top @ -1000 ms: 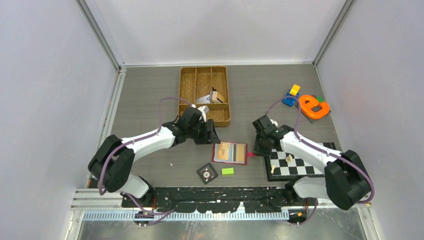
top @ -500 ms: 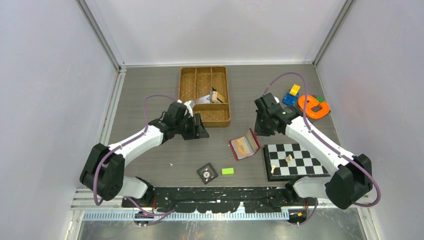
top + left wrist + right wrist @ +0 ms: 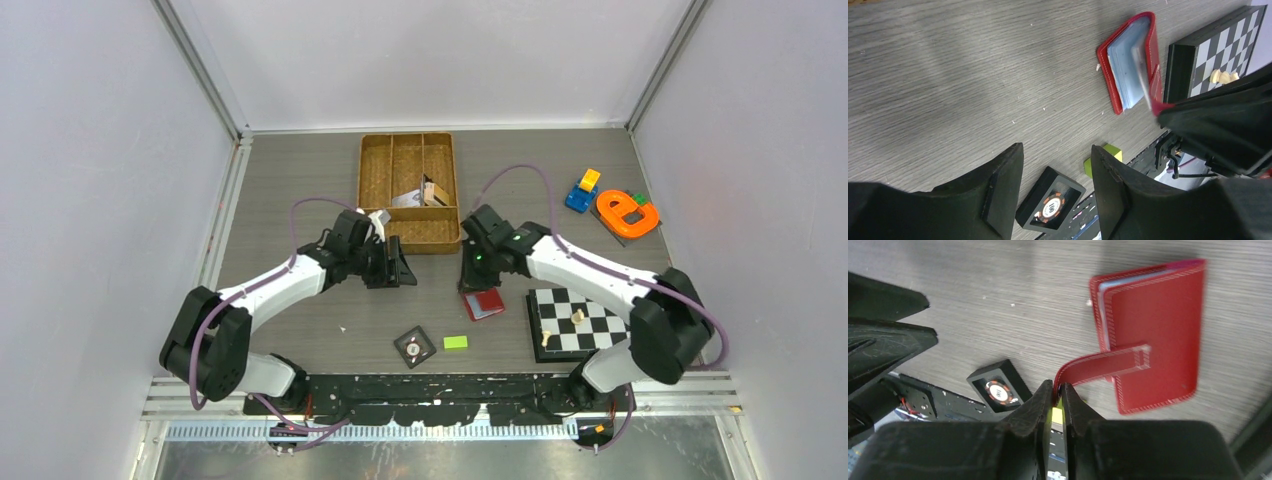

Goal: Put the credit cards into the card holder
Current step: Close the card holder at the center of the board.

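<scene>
The card holder is a red wallet, folded almost shut on the table left of the chessboard. My right gripper stands over its left edge and is shut on the holder's short closing tab, which it pinches at the fingertips. Blue-grey layers show between the red covers. The credit cards are hidden; I cannot tell cards from pockets in those layers. Further left, my left gripper hangs open and empty above bare table.
A chessboard with a few pieces lies right of the holder. A black tile with a round chip and a small green block sit near the front edge. A woven divided tray stands behind; toys lie far right.
The holder lay open a second ago; the right gripper took its tab and swung left, folding it over. The left gripper drew back left, away from the holder.
</scene>
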